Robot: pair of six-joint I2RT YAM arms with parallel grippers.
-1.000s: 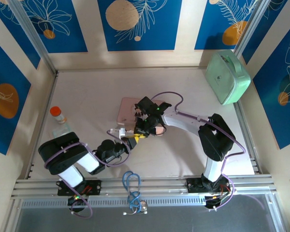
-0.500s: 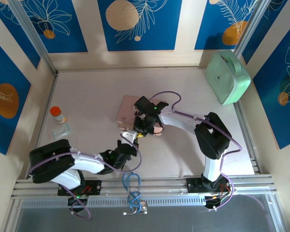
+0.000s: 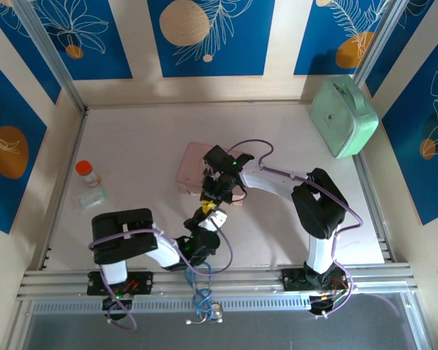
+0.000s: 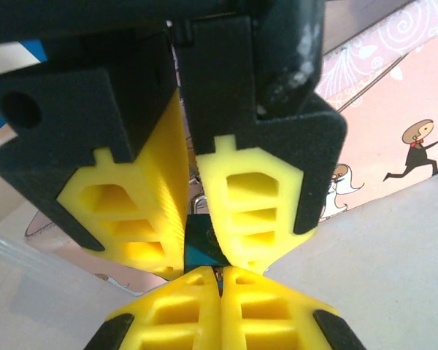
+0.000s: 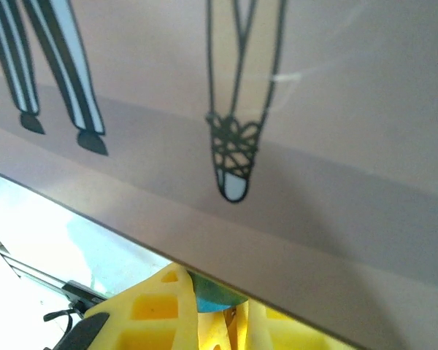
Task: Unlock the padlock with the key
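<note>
Padlock (image 4: 203,244) was pinched in the right gripper (image 4: 197,230) at mid-bench, beside the pink tin (image 3: 196,165). Left gripper (image 4: 220,281), jaws fully together, met it from the near edge.

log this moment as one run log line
stage: key meeting lock | right gripper: shut on padlock | left gripper: shut, fingers at padlock's underside | pink tin: behind

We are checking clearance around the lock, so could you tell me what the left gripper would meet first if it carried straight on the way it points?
Probably the padlock: the left gripper points at it, almost touching, with the right gripper shut on it. The pink tin lies beyond.
</note>
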